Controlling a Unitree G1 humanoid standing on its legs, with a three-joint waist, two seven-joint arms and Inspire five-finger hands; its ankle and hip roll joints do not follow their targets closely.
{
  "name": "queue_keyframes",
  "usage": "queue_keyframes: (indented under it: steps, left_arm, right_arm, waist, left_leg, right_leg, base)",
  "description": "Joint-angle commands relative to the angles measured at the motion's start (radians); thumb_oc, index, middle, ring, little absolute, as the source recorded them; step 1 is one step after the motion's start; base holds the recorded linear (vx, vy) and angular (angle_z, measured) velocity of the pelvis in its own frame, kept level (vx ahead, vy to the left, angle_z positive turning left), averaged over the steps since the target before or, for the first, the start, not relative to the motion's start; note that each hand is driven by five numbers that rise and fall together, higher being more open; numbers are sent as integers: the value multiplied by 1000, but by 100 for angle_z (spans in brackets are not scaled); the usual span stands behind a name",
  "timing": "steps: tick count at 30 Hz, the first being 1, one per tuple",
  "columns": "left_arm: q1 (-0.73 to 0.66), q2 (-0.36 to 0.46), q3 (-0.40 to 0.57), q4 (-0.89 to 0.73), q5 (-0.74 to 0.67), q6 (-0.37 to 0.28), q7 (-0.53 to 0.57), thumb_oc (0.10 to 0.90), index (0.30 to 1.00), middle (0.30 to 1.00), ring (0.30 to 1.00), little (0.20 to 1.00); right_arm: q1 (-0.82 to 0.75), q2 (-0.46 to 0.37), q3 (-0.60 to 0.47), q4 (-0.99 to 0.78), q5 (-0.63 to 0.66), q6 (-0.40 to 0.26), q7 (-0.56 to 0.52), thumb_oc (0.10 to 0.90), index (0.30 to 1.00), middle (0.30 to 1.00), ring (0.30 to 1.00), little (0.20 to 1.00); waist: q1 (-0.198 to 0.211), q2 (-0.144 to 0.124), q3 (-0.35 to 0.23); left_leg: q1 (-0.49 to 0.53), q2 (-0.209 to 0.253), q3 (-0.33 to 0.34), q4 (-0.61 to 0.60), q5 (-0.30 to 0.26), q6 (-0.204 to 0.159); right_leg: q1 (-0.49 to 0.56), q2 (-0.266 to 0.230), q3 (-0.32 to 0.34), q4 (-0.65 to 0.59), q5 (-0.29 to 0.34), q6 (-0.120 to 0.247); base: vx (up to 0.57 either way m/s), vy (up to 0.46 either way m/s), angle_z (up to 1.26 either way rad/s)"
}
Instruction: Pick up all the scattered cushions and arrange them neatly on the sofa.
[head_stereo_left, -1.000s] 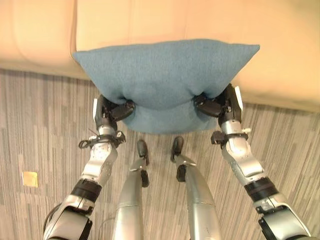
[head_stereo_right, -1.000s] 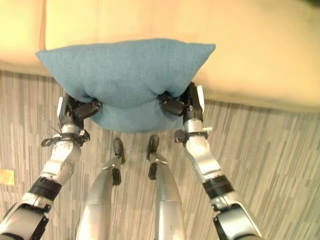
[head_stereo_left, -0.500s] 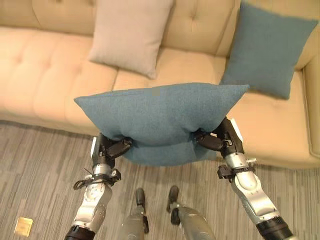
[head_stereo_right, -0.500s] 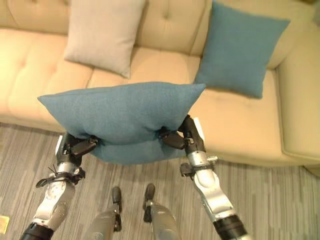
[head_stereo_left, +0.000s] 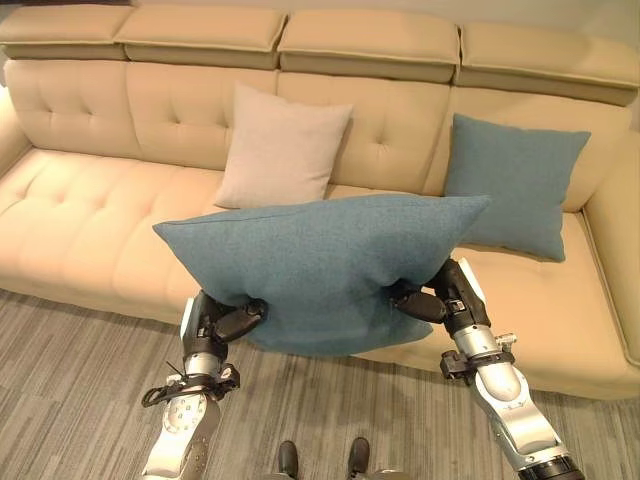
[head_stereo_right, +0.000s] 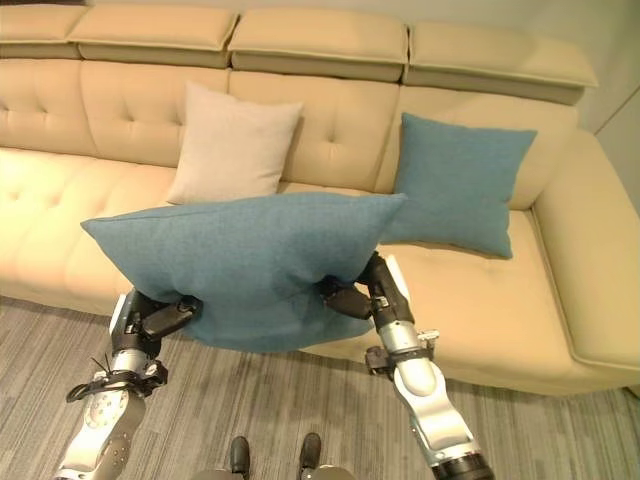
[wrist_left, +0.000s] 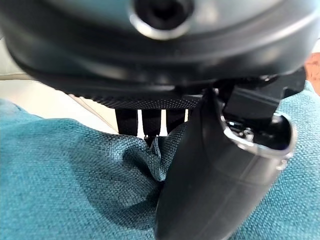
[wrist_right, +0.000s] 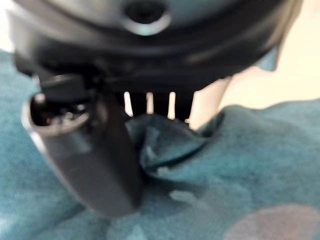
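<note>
Two hands, left hand (head_stereo_left: 222, 322) and right hand (head_stereo_left: 440, 300), each pinch a lower corner of one blue cushion (head_stereo_left: 325, 265), thumbs and fingers clenched into its fabric, holding it in the air. Beyond the fingers stands the sofa (head_stereo_left: 90, 215), with a beige cushion (head_stereo_left: 282, 150) and a second blue cushion (head_stereo_left: 515, 185) propped against its back.

The large square fabric cushion (head_stereo_left: 325, 265) is a plain teal blue with a fine woven texture. A second square teal cushion (head_stereo_left: 515, 185) shares that same blue. The square fabric cushion (head_stereo_left: 280, 150) between them is a plain pale beige-grey. The long button-tufted sofa (head_stereo_left: 90, 220) is a warm cream-tan throughout. The floor of narrow plank-like strips (head_stereo_left: 70, 380) is streaked in mixed greys and brown. The dark left hand (head_stereo_left: 215, 325) and right hand (head_stereo_left: 440, 300) are black.
</note>
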Motion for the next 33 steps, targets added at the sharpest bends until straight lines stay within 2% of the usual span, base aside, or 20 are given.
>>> queue_keyframes:
  steps: [1, 2, 5, 6, 7, 8, 9, 13, 16, 17, 19, 20, 21, 22, 23, 24, 25, 30, 31, 33]
  left_arm:
    - [-68, 18, -44, -129, 49, -95, -88, 400, 300, 300, 300, 300]
    - [-69, 18, -45, -128, 48, -95, -90, 400, 300, 300, 300, 300]
    - [-65, 14, -47, -127, 44, -90, -104, 400, 300, 300, 300, 300]
    - [-71, 9, -50, -126, 41, -90, -112, 400, 300, 300, 300, 300]
    - [-71, 9, -50, -126, 41, -90, -112, 400, 300, 300, 300, 300]
    - [-71, 6, -54, -124, 37, -90, -124, 400, 300, 300, 300, 300]
    - [-64, 4, -58, -129, 38, -86, -130, 400, 300, 300, 300, 300]
    - [-54, 7, -59, -126, 47, -81, -126, 400, 300, 300, 300, 300]
    - [-43, 22, -49, -134, 56, -74, -139, 400, 300, 300, 300, 300]
    - [-43, 23, -49, -134, 56, -74, -139, 400, 300, 300, 300, 300]
    - [-41, 28, -45, -127, 57, -71, -141, 400, 300, 300, 300, 300]
    - [-43, 27, -45, -124, 61, -75, -139, 400, 300, 300, 300, 300]
    - [-43, 27, -45, -124, 61, -75, -139, 400, 300, 300, 300, 300]
    - [-43, 27, -46, -122, 63, -77, -141, 400, 300, 300, 300, 300]
    - [-47, 24, -57, -116, 68, -76, -151, 400, 300, 300, 300, 300]
    - [-48, 24, -57, -116, 68, -76, -151, 400, 300, 300, 300, 300]
    - [-62, 28, -68, -106, 61, -75, -166, 400, 300, 300, 300, 300]
    - [-75, 38, -73, -102, 38, -65, -184, 400, 300, 300, 300, 300]
    - [-68, 35, -70, -105, 32, -62, -190, 400, 300, 300, 300, 300]
    - [-65, 32, -70, -108, 26, -60, -194, 400, 300, 300, 300, 300]
  right_arm:
    - [-40, 27, 33, -163, -7, -125, 39, 400, 300, 300, 300, 300]
    - [-44, 23, 33, -159, -9, -125, 37, 400, 300, 300, 300, 300]
    - [-60, 12, 40, -163, -23, -125, 38, 400, 300, 300, 300, 300]
    - [-62, 4, 38, -169, -31, -125, 40, 400, 300, 300, 300, 300]
    - [-63, 4, 38, -169, -31, -125, 40, 400, 300, 300, 300, 300]
    - [-51, 3, 33, -171, -32, -120, 47, 400, 300, 300, 300, 300]
    - [-39, 7, 29, -171, -37, -116, 54, 400, 300, 300, 300, 300]
    - [-27, 11, 26, -166, -41, -111, 56, 400, 300, 300, 300, 300]
    - [-36, 41, 41, -147, -30, -99, 83, 400, 300, 300, 300, 300]
    - [-37, 41, 41, -147, -30, -99, 83, 400, 300, 300, 300, 300]
    - [-41, 65, 52, -144, -37, -102, 89, 400, 300, 300, 300, 300]
    - [-40, 68, 52, -145, -44, -106, 91, 400, 300, 300, 300, 300]
    - [-41, 68, 52, -144, -44, -106, 91, 400, 300, 300, 300, 300]
    - [-40, 68, 51, -146, -51, -108, 91, 400, 300, 300, 300, 300]
    - [-28, 61, 40, -147, -60, -110, 89, 400, 300, 300, 300, 300]
    - [-29, 61, 40, -147, -60, -110, 89, 400, 300, 300, 300, 300]
    - [-18, 51, 27, -154, -49, -115, 89, 400, 300, 300, 300, 300]
    - [-13, 39, 18, -166, -26, -114, 98, 400, 300, 300, 300, 300]
    - [-9, 31, 15, -174, -21, -113, 107, 400, 300, 300, 300, 300]
    - [-7, 23, 12, -176, -16, -115, 107, 400, 300, 300, 300, 300]
  waist:
    - [18, -57, -120]
    - [23, -62, -109]
    - [25, -74, -92]
    - [12, -81, -74]
    - [12, -81, -75]
    - [-9, -78, -86]
    - [-16, -66, -98]
    - [-14, -63, -111]
    - [7, -62, -100]
    - [6, -64, -102]
    - [12, -64, -87]
    - [3, -63, -82]
    - [3, -63, -84]
    - [-3, -63, -82]
    - [-27, -61, -77]
    - [-27, -61, -79]
    - [-38, -67, -73]
    - [-29, -69, -82]
    - [-25, -70, -85]
    - [-29, -69, -81]
  left_leg:
    - [-107, -13, 10, 120, -52, -48]
    - [-133, -16, 9, 151, -57, -50]
    - [-171, -17, 10, 248, -126, -31]
    - [-163, 5, 64, 295, -165, -18]
    - [-164, 4, 63, 295, -164, -18]
    - [-127, 32, 143, 280, -185, -14]
    - [-92, 39, 167, 242, -183, -16]
    - [-72, 24, 152, 191, -170, -16]
    - [-44, -11, 127, 111, -161, 15]
    - [-48, -13, 127, 109, -156, 17]
    - [-39, -25, 93, 85, -151, 28]
    - [-43, -31, 72, 81, -148, 32]
    - [-47, -31, 72, 81, -145, 32]
    - [-53, -38, 53, 77, -140, 35]
    - [-67, -59, -11, 74, -126, 38]
    - [-71, -59, -11, 74, -123, 38]
    - [-97, -82, -73, 65, -102, 32]
    - [-123, -90, -133, 40, -74, 7]
    - [-137, -94, -147, 45, -74, -4]
    - [-153, -95, -149, 66, -81, -7]
  right_leg:
    - [-8, -39, 25, 34, -118, 93]
    - [-14, -47, 20, 36, -114, 92]
    - [-48, -76, -3, 54, -96, 95]
    - [-69, -97, -25, 69, -87, 99]
    - [-70, -98, -25, 69, -87, 99]
    - [-84, -109, -52, 71, -81, 104]
    - [-85, -105, -65, 74, -81, 107]
    - [-81, -110, -70, 77, -76, 113]
    - [-117, -141, -56, 182, -88, 128]
    - [-121, -143, -56, 181, -85, 128]
    - [-151, -147, 8, 241, -99, 144]
    - [-167, -129, 82, 251, -103, 153]
    - [-170, -129, 83, 249, -100, 152]
    - [-180, -101, 159, 251, -103, 155]
    - [-191, -21, 341, 247, -121, 145]
    - [-194, -21, 341, 244, -117, 144]
    - [-196, 19, 431, 212, -96, 133]
    - [-171, 5, 393, 147, -85, 115]
    - [-161, -8, 357, 115, -75, 113]
    - [-154, -17, 333, 103, -74, 113]
  base:
    - [-140, 17, 22]
    - [-214, 42, 26]
    - [-182, 82, 29]
    - [-157, 90, 17]
    - [-141, 151, 36]
    - [-11, 161, 46]
    - [2, 159, 58]
    - [23, 123, 39]
    - [-33, 203, 12]
    - [-66, 173, 15]
    - [-62, 84, 20]
    - [-48, 35, 54]
    - [-40, 39, 68]
    - [-31, 35, 77]
    - [-30, 34, 85]
    - [-38, -9, 171]
    - [-29, -51, 176]
    - [32, -104, 109]
    - [62, -164, 72]
    - [24, -94, 97]
